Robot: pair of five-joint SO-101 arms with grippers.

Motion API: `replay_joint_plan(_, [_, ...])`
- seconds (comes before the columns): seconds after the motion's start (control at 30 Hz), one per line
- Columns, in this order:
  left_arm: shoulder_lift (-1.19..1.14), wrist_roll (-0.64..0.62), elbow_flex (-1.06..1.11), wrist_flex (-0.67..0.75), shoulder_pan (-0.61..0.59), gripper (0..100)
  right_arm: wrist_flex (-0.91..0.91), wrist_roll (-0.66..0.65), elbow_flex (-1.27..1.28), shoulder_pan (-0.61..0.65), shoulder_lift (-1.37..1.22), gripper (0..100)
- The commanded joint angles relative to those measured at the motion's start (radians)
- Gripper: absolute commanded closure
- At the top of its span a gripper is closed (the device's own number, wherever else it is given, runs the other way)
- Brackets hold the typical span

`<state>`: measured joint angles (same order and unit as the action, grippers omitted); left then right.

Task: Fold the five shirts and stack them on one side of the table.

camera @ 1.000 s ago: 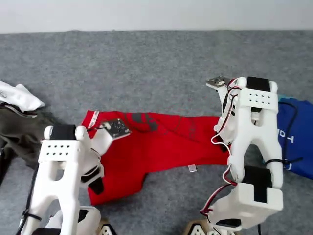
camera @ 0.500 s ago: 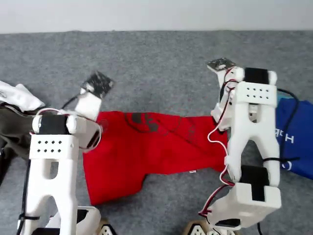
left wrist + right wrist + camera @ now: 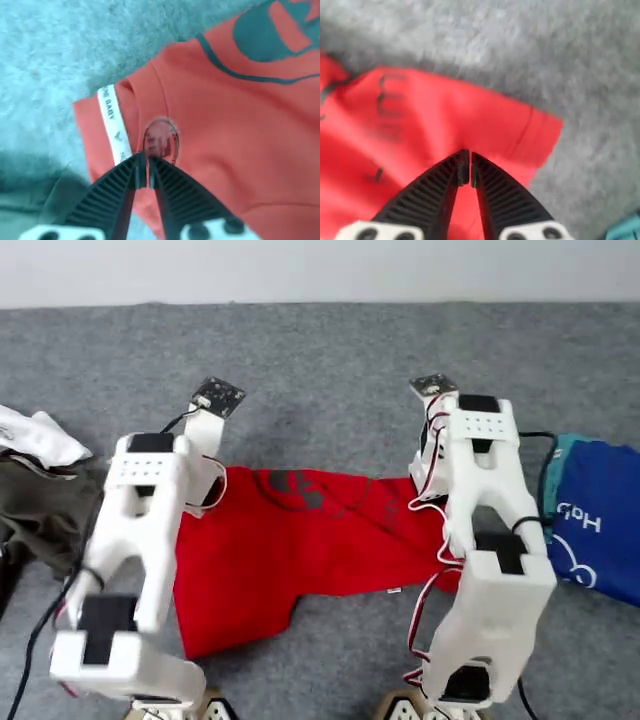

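Currently the red shirt (image 3: pixel 310 540) lies folded in half lengthwise in the middle of the grey table (image 3: pixel 320 360), between the two arms; neck end is by the left arm, opposite end by the right arm; left pincer (image 3: pixel 143 167) has its jaws together, tips right over the neck opening, just beside the white neck tape (image 3: pixel 112 130); can't tell if any cloth is pinched; right pincer (image 3: pixel 465 167) has jaws together too, tips over red fabric near the shirt's outer corner; pinch unclear there as well; blue shirt (image 3: pixel 600 530) sits at the table's right edge, near the right arm; olive garment (image 3: pixel 40 510) and white garment (image 3: pixel 35 435) lie bunched at the left edge, touching each other
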<state>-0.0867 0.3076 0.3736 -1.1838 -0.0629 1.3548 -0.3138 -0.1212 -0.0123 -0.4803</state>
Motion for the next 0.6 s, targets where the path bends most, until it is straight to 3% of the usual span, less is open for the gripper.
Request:
replay_joint_plan(0.0, [-0.121,-0.002,-0.108,-0.014,-0.011,98,-0.096,0.003,-0.052,-0.03,-0.01,98.9])
replay_joint_plan(0.17, [-0.296,-0.002,-0.263,-0.094,-0.087,98,-0.186,0.003,-0.052,-0.051,-0.007,98.9])
replay_joint_plan(0.33, [-0.334,-0.002,-0.387,-0.17,-0.132,98,-0.156,0.009,-0.132,-0.05,0.002,98.9])
replay_joint_plan(0.57, [-0.218,-0.003,-0.463,-0.293,-0.086,98,0.122,0.011,-0.279,0.019,0.03,98.9])
